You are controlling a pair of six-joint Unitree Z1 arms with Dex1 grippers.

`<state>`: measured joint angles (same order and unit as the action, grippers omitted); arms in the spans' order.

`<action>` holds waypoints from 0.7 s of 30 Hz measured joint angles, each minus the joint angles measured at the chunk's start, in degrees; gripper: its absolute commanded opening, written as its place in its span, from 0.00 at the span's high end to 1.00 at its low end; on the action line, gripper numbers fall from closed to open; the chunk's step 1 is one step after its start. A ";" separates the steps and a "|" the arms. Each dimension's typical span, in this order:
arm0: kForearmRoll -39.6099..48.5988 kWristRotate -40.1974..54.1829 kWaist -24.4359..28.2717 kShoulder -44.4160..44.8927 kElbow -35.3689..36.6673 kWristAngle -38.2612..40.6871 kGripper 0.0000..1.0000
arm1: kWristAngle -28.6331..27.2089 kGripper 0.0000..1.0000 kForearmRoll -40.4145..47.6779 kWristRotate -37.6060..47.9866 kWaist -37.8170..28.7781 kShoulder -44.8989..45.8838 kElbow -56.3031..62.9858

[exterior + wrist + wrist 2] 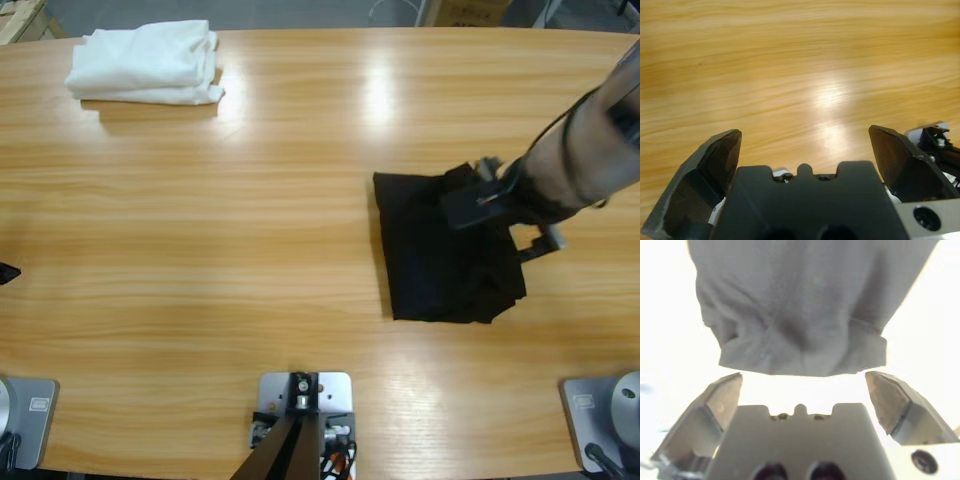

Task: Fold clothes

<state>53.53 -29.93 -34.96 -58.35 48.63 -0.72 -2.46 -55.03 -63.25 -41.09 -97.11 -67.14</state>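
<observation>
Black polo shirt (440,255) — 1, folded — beside 1 white pile (147,63).

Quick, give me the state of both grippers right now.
Left gripper: open, holding nothing, bare table ahead of it.
Right gripper: open, holding nothing, jaws apart just short of the black shirt.
</observation>
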 measured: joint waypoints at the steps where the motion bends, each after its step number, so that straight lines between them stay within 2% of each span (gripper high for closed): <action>1: 0.00 0.00 0.00 0.09 -0.14 0.02 0.00 | 0.35 0.00 -2.66 0.16 0.03 0.75 -2.30; 4: -0.01 0.00 0.00 0.28 -0.29 0.02 0.00 | 2.71 0.00 -6.77 3.26 0.07 4.47 -7.08; 9: -0.43 0.00 0.00 0.22 0.13 0.03 0.00 | 4.87 0.00 -6.25 14.02 0.07 8.43 -8.12; 11: -0.40 0.15 -0.01 -0.35 1.79 0.01 0.00 | 5.03 0.00 -3.05 25.97 0.07 10.42 -7.09; 14: 0.04 1.78 -0.02 -3.32 6.90 -1.58 0.00 | 4.27 0.00 0.71 54.64 0.45 13.12 -6.08; 17: 0.17 4.22 1.54 -8.90 12.88 -2.96 0.00 | 0.88 0.00 1.65 77.43 2.49 15.47 -4.75; 19: 0.19 8.28 4.24 -13.18 17.81 -3.18 0.00 | -2.02 0.00 2.46 87.71 3.06 16.31 -3.13; 21: 0.25 13.84 8.13 -18.11 23.28 -3.27 0.00 | -4.13 0.00 3.53 92.68 3.11 16.31 -2.30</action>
<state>53.78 -16.09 -26.83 -76.46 71.91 -3.99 -6.60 -51.50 29.43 -37.98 -80.80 -69.44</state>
